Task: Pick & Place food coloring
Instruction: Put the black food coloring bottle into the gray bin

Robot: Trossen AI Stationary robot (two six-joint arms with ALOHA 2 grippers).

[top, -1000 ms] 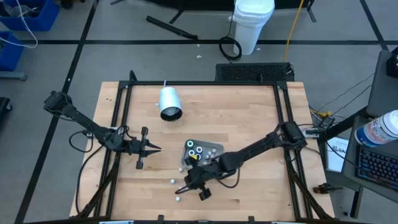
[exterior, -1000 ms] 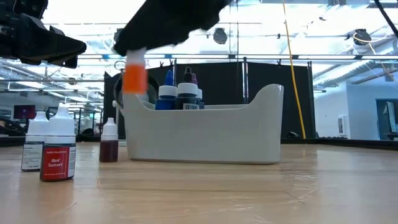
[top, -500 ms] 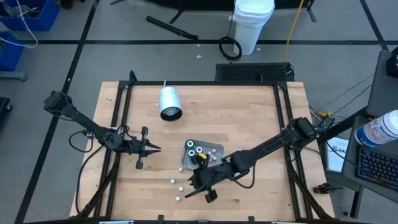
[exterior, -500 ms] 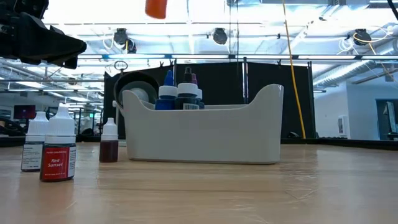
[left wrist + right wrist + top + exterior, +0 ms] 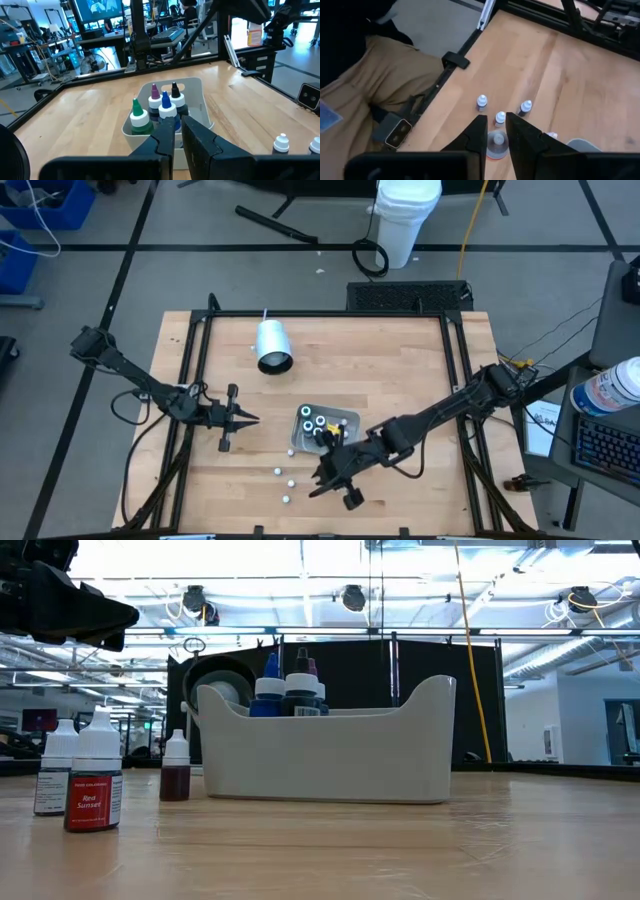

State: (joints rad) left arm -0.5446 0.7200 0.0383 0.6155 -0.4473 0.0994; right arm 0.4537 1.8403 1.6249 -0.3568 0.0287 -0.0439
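Note:
Several food coloring bottles stand in the grey tray, whose pale wall shows in the low view. Four more stand on the wood near the tray's near left, seen as whitish dots from above and three of them as capped bottles in the low view. My right gripper hovers above them, near the tray's near side, shut on an orange bottle. My left gripper waits shut, left of the tray. The right gripper is out of the low view. My right gripper pinches a small orange food coloring bottle between its two fingers, one on each side of it. The fingers slant down from the table's right. The bottle is lifted clear of the table, its clear cap toward the wrist camera.
A white cup lies on its side toward the far left, its dark mouth behind the tray. A black frame rims the table. A person's tan trousers show just past the table edge.
My right gripper has risen with the orange bottle from beside the tray's left end, carrying it up out of the low view, and has drifted toward the table's right and near edge. The bottles on the table and in the tray stayed put.

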